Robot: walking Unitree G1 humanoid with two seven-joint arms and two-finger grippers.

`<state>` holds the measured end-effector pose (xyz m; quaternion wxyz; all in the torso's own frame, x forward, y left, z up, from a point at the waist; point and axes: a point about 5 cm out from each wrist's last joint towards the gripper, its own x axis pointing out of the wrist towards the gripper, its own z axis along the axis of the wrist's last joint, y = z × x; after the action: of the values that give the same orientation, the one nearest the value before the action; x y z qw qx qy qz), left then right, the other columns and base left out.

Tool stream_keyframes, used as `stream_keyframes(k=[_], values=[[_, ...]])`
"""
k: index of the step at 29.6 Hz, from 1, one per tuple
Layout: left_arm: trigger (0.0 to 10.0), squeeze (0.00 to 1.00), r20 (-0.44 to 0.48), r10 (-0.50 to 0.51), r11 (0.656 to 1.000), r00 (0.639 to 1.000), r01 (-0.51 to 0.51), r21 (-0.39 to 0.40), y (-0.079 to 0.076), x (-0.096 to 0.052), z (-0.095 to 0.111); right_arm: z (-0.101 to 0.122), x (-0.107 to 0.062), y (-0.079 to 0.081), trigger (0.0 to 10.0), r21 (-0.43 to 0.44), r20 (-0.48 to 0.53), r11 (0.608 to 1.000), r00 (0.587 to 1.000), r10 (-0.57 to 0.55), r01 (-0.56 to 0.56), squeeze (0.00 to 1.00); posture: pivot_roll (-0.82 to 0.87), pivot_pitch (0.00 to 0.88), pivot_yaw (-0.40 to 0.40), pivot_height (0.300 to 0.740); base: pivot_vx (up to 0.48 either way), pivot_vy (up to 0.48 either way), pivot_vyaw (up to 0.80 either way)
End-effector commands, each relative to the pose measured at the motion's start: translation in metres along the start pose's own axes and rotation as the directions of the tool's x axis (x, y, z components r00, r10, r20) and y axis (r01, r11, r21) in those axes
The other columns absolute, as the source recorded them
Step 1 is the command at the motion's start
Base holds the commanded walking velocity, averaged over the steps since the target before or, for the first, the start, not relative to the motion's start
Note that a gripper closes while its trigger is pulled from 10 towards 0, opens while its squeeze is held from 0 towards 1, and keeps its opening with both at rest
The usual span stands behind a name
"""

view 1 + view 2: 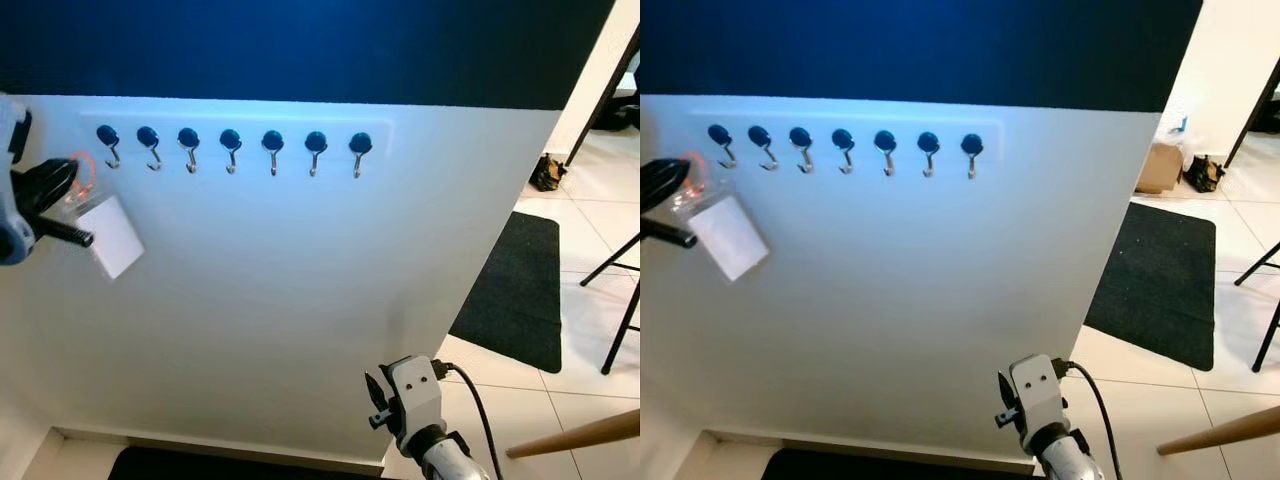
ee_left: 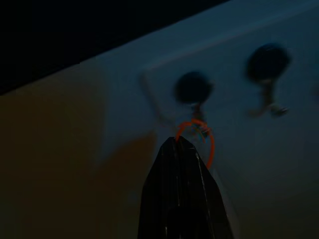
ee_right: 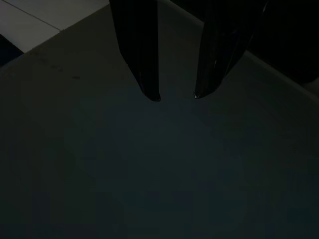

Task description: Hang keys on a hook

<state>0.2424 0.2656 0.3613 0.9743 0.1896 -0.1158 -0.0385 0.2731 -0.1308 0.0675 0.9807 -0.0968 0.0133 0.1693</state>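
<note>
the left gripper (image 1: 60,185) is raised beside the leftmost hook (image 1: 109,142) of a row of blue-knobbed hooks on the white wall (image 1: 300,290); its fingers are clenched on the orange key ring (image 1: 84,172), from which a white tag (image 1: 112,236) hangs, not yet hooked. the right gripper (image 3: 177,94) is held low with fingers parted

A row of hooks (image 1: 232,147) ran along the upper part of the wall (image 1: 300,300). The left gripper (image 1: 62,190) was just below the leftmost hook (image 1: 108,140), with a tag (image 1: 112,236) hanging under it. A mat (image 1: 517,290) lay on the floor (image 1: 590,330) to the right.
</note>
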Motion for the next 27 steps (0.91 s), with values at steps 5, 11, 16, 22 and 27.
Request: stream_keyframes(k=[5, 11, 16, 22, 27], values=[[10.0, 0.00, 0.019, -0.023, 1.000, 1.000, 0.023, -0.013, -0.004, 0.009, 0.001, -0.008, -0.005, 0.004, 10.0, 0.010, -0.026, 1.000, 1.000, -0.001, 0.002, 0.00, 0.15, 0.187, 0.044, 0.740, 0.000, 0.000, 0.00], [10.0, 0.00, 0.011, -0.011, 1.000, 1.000, 0.011, -0.016, -0.002, 0.012, -0.001, -0.009, -0.007, 0.003, 10.0, 0.012, -0.028, 1.000, 1.000, -0.013, 0.013, 0.00, 0.14, 0.185, 0.051, 0.740, 0.000, 0.000, 0.00], [10.0, 0.00, -0.020, 0.018, 1.000, 1.000, -0.018, -0.016, 0.003, 0.012, -0.008, -0.009, -0.008, 0.002, 10.0, 0.011, -0.027, 1.000, 0.999, -0.020, 0.020, 0.00, 0.13, 0.185, 0.053, 0.740, 0.000, 0.000, 0.00], [10.0, 0.00, -0.040, 0.019, 1.000, 0.999, -0.019, -0.012, 0.001, 0.013, -0.014, -0.009, -0.008, 0.002, 10.0, 0.009, -0.028, 1.000, 0.999, -0.016, 0.017, 0.00, 0.14, 0.187, 0.048, 0.740, 0.000, 0.000, 0.00], [10.0, 0.00, -0.059, -0.009, 1.000, 0.998, 0.009, -0.008, -0.005, 0.013, -0.020, -0.008, -0.007, 0.002, 10.0, 0.006, -0.026, 1.000, 1.000, -0.014, 0.014, 0.00, 0.14, 0.187, 0.048, 0.740, 0.000, 0.000, 0.00]])
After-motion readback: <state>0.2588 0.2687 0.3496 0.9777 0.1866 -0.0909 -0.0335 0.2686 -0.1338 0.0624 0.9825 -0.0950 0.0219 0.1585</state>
